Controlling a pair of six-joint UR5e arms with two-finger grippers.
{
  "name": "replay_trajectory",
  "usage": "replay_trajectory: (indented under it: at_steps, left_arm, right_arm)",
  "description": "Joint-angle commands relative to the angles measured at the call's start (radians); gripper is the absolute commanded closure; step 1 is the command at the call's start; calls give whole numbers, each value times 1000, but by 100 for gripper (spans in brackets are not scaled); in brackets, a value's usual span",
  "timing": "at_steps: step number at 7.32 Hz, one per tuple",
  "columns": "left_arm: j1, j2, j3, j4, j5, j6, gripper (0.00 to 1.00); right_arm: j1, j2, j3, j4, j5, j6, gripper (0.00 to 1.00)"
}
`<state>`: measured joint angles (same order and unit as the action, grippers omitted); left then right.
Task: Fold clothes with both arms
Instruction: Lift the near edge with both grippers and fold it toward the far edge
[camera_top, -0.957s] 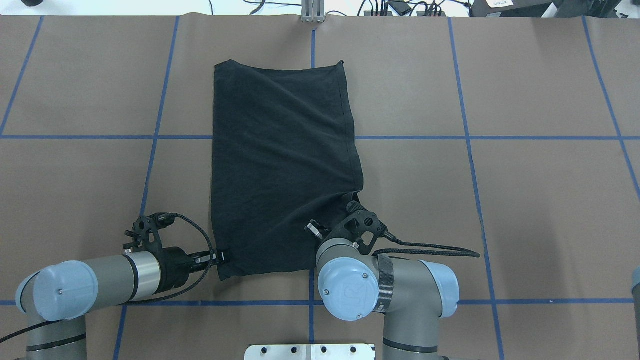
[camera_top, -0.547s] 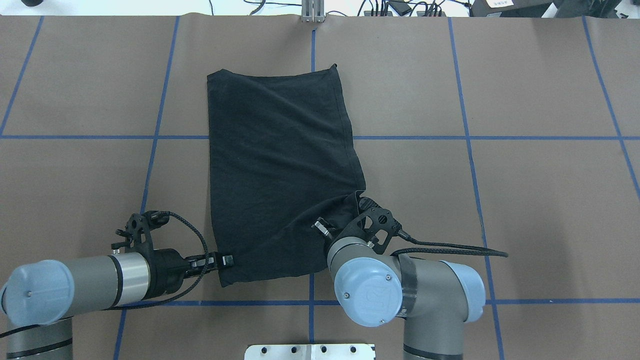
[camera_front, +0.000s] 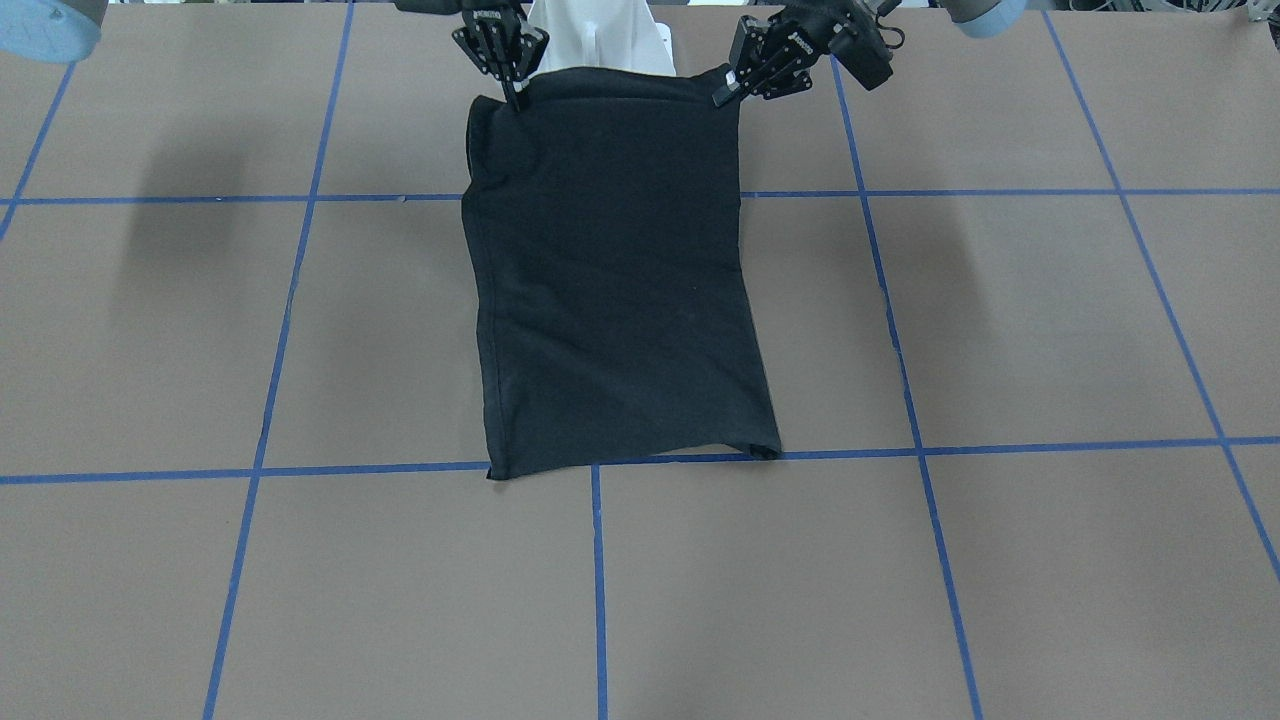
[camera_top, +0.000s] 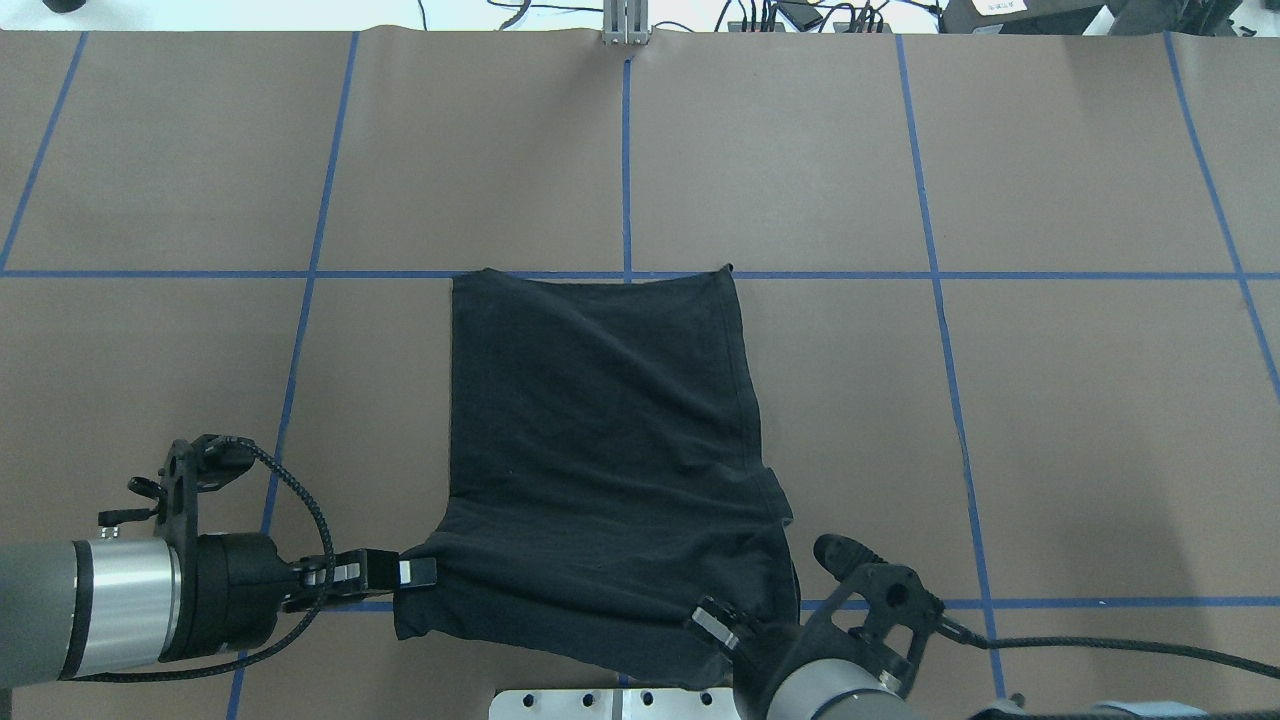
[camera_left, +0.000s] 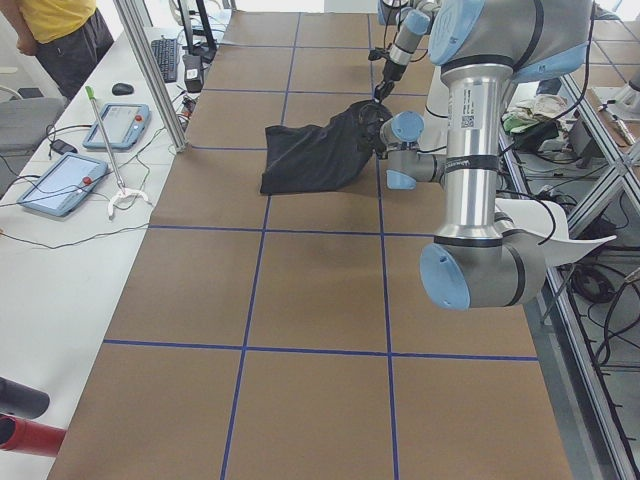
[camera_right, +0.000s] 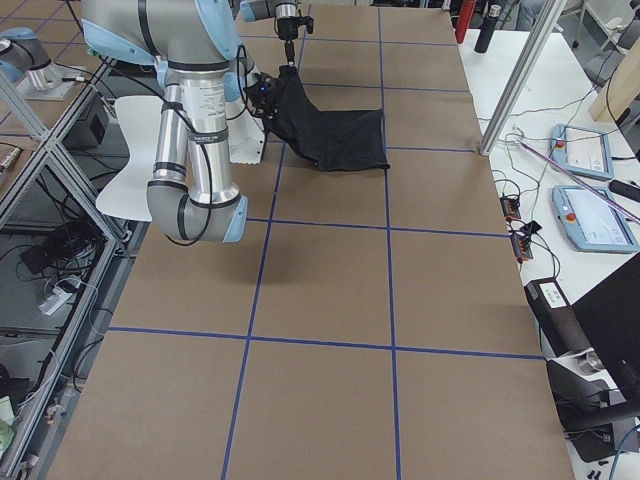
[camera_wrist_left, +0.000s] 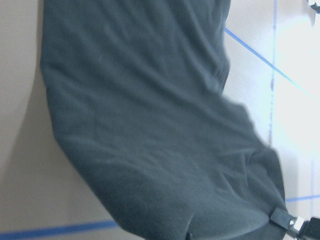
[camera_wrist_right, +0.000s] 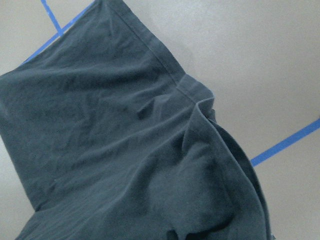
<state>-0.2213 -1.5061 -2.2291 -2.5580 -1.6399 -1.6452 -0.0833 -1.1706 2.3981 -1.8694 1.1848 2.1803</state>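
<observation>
The black T-shirt (camera_top: 600, 450) lies folded into a long strip on the brown table, plain side up; its graphic is hidden. Its near end is lifted and its far edge rests on the middle blue tape line. My left gripper (camera_top: 415, 572) is shut on the shirt's near left corner. In the front-facing view this left gripper (camera_front: 722, 95) is on the right. My right gripper (camera_front: 518, 98) is shut on the other near corner, mostly hidden under its wrist (camera_top: 740, 640) in the overhead view. The shirt fills both wrist views (camera_wrist_left: 150, 125) (camera_wrist_right: 125, 150).
The white pedestal plate (camera_top: 620, 703) sits at the near edge, just below the lifted shirt end. Blue tape lines (camera_top: 940, 275) grid the table. A metal post (camera_top: 625, 20) stands at the far edge. Tablets (camera_left: 60, 182) and cables lie on the operators' side bench.
Both arms have drawn back toward the robot's base, dragging the shirt with them. Its far edge has slid from the far row to the middle tape line.
</observation>
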Motion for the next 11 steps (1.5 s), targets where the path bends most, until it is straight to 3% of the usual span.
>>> replay_trajectory:
  at_steps: [1, 3, 6, 8, 11]
  left_arm:
    - [3, -50, 3, 72, -32, 2, 100]
    - [-59, -184, 81, 194, -34, 15, 100]
    - [-136, -224, 146, 200, -35, 40, 100]
    - [-205, -271, 219, 205, -37, 70, 100]
    - [-305, -409, 457, 203, -34, 160, 100]
  right_arm:
    - [23, 23, 43, -71, -14, 0, 100]
    - [118, 54, -34, -63, -11, -11, 100]
    - [261, 207, -233, -63, 5, -45, 100]
    - [342, 224, -351, 72, 38, -80, 100]
    - [453, 299, -613, 246, 94, -137, 100]
